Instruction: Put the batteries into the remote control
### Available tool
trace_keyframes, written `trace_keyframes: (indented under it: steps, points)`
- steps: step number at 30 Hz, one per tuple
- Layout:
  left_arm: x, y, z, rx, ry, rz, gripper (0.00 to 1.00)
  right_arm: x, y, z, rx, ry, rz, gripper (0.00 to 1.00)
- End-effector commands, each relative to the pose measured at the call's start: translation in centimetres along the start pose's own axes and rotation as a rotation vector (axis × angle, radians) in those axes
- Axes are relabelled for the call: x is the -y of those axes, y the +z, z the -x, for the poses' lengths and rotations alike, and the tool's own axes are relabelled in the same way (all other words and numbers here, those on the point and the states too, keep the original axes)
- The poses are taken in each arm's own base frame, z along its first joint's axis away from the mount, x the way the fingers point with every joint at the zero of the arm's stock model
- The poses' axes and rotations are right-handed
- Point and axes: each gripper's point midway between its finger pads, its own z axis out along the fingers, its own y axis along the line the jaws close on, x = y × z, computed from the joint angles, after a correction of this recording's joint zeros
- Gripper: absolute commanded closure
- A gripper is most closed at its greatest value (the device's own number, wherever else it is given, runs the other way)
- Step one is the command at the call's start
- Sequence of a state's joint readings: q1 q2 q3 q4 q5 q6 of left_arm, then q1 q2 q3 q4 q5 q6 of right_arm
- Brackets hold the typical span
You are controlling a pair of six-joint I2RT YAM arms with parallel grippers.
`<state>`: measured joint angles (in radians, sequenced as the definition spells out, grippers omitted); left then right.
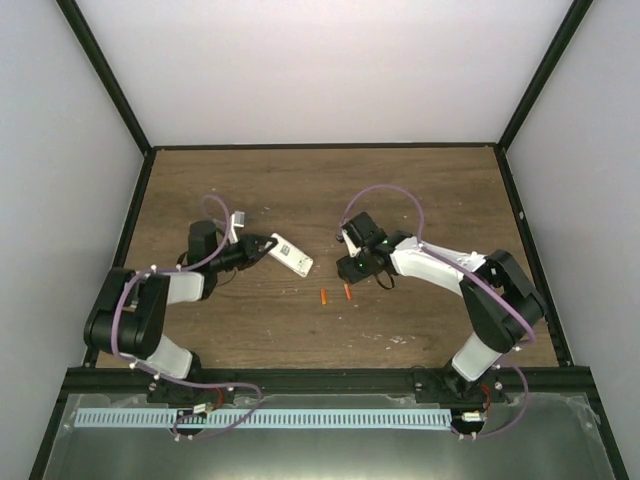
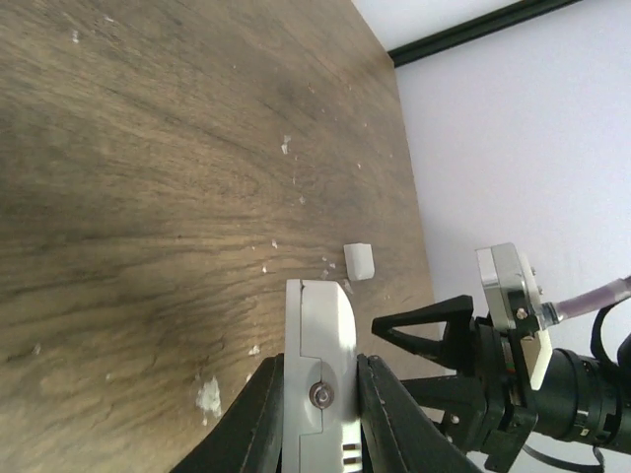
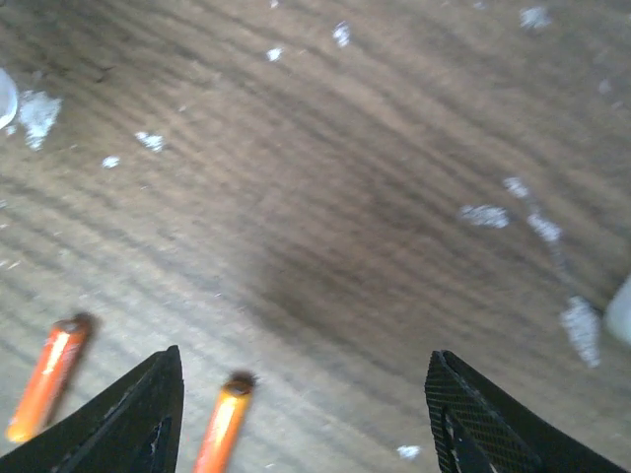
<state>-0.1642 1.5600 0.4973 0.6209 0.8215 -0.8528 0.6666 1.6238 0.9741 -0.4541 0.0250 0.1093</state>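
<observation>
The remote control (image 1: 291,256) was held left of the centre of the bench (image 1: 420,190), clamped in the closed left claw (image 1: 268,247). From the left wrist it was seen edge-on between the fingers (image 2: 258,419), its lower end cut off by the frame (no buttons could be made out). A small white cover piece (image 2: 359,261) lay on the bench just beyond it. The right claw (image 3: 306,424) was held with jaws spread, gripping nothing, over the batteries (image 1: 324,296), which lay side by side near the bench's middle, toward its near edge. From the right wrist both were blurred, and one was cut off at the bottom.
</observation>
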Motion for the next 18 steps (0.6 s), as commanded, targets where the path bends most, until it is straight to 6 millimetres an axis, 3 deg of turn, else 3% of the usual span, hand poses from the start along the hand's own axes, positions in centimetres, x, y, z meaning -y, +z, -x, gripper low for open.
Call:
trace_keyframes:
  steps: [1, 9, 18]
  points:
    - [1.7, -2.0, 0.9, 0.152, 0.048, -0.035, 1.0, -2.9, -1.6, 0.9, -0.013, 0.068, 0.102, 0.4]
    - [0.3, -6.1, -1.8, 0.281, -0.002, 0.04, 1.0, -6.9, -1.6, 0.3, -0.102, 0.109, 0.166, 0.43]
    - [-0.1, -8.4, -3.6, 0.34, -0.056, 0.085, 1.0, -10.0, -0.2, -1.2, -0.2, 0.125, 0.202, 0.57]
